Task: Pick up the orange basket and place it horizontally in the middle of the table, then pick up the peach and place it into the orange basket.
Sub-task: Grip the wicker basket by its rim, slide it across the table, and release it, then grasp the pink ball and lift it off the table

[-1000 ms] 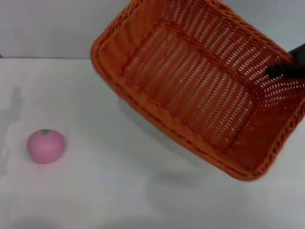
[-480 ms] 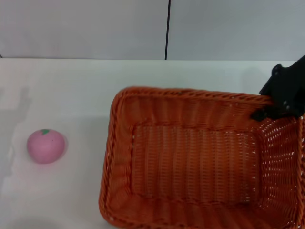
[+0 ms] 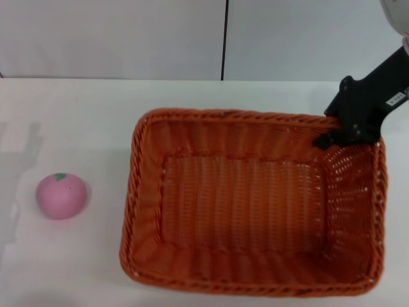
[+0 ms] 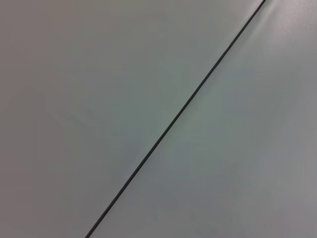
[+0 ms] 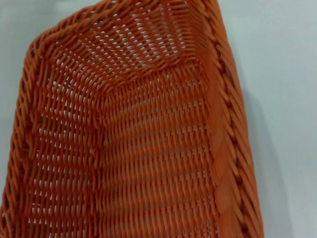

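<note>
The orange basket (image 3: pixel 246 208) is held level just above the white table (image 3: pixel 83 115), its long side running left to right, open side up and empty. My right gripper (image 3: pixel 333 135) is at the basket's far right corner, one black finger inside the braided rim, shut on it. The right wrist view looks down into the basket's (image 5: pixel 148 148) woven inside and along its rim. The peach (image 3: pixel 61 196), a small pink ball with a green stem spot, rests on the table well to the left of the basket, not touching it. The left gripper is out of view.
A grey wall with a dark vertical seam (image 3: pixel 225 38) stands behind the table. The left wrist view shows only that wall and its seam (image 4: pixel 173 119). Bare tabletop lies between the peach and the basket.
The basket came down from a tilted, raised pose to a level one, then shifted left and a little farther from me. My right gripper followed at its far right corner. The peach stayed put.
</note>
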{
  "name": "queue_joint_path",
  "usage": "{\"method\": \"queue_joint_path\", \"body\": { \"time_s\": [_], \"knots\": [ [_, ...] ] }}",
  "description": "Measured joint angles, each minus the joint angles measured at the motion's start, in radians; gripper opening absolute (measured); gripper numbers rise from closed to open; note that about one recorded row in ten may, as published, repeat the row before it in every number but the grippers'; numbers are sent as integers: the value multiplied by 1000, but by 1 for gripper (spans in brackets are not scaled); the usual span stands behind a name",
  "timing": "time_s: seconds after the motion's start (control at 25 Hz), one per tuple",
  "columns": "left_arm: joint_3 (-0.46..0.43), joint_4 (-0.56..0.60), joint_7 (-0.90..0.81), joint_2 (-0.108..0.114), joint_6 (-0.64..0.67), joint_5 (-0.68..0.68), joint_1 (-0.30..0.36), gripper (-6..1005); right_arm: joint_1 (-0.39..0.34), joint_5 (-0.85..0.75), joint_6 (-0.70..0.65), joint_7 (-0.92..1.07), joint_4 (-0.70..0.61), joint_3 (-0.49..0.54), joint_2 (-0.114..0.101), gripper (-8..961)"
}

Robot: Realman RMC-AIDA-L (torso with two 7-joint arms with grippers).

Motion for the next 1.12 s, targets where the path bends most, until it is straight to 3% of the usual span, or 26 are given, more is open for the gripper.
{"method": "queue_joint_path", "body": {
  "time_s": [0.28,0.68,0.88,1.12],
  "knots": [
    [2,0,0,0,0,1,3,842,2,7,87,-39,53,2,21,130],
    [11,0,0,0,0,14,5,842,23,27,135,-62,88,7,30,134],
    [31,0,0,0,-3,14,9,842,20,33,180,-108,75,105,31,136],
    [51,7,2,3,-26,14,14,842,-36,107,236,-175,21,282,33,348]
  ]
}}
